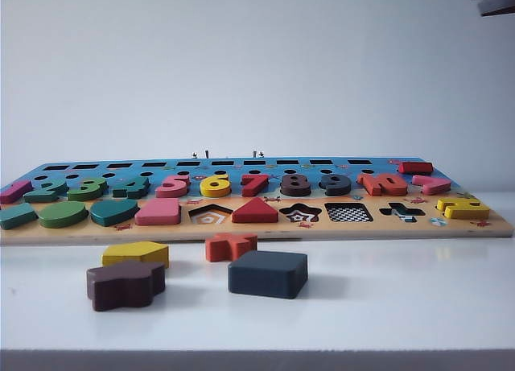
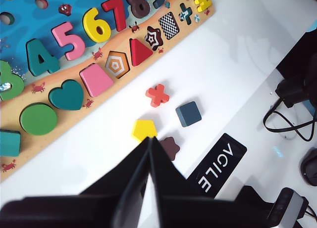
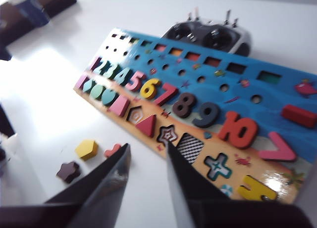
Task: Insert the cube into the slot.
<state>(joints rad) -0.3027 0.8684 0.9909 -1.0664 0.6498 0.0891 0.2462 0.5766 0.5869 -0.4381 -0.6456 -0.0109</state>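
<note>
The puzzle board (image 3: 277, 124) carries raised numerals 1 through 10. A black plate (image 2: 216, 168) on the table reads "AGILE".

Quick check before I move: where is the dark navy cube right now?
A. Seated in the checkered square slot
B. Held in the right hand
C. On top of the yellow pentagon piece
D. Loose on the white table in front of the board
D. The cube lies flat on the white table in front of the board, apart from the yellow pentagon; the checkered slot is empty.
</note>
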